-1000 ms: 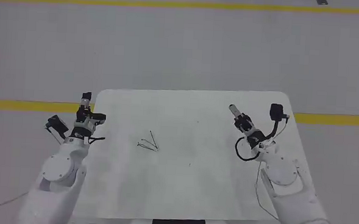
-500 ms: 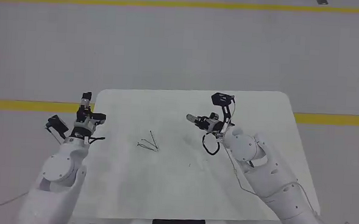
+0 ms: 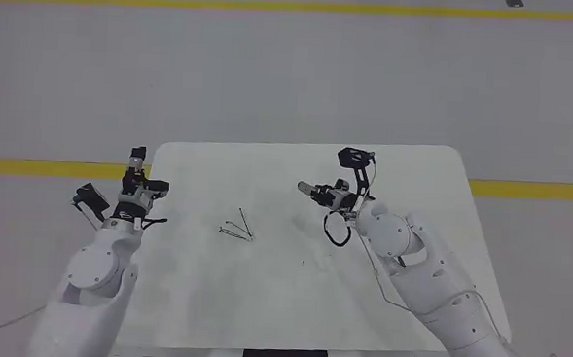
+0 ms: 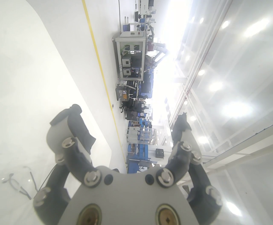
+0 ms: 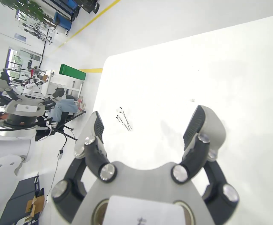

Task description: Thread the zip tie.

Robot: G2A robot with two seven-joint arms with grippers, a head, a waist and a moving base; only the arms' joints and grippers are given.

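Note:
Several thin black zip ties (image 3: pixel 237 227) lie bunched on the white table (image 3: pixel 261 294), left of its middle. My right gripper (image 3: pixel 304 188) hovers over the table's centre, to the right of the ties and pointing toward them. In the right wrist view this gripper (image 5: pixel 147 119) is open with nothing between its ribbed pads (image 5: pixel 193 125), and the zip ties (image 5: pixel 124 120) lie beyond them. My left gripper (image 3: pixel 136 159) is at the table's left edge, away from the ties. It is open and empty (image 4: pixel 128 116), with the zip ties (image 4: pixel 19 183) off to one side.
Bare white tabletop surrounds the ties on all sides. The table's rounded left corner (image 3: pixel 166 151) is close to my left gripper. Yellow floor lines (image 3: pixel 34 168) run past the table. A black cable (image 3: pixel 337 235) loops under my right wrist.
My right arm swung from the table's right side toward its middle, nearer the zip ties, and is still moving. The left arm and the ties have not moved.

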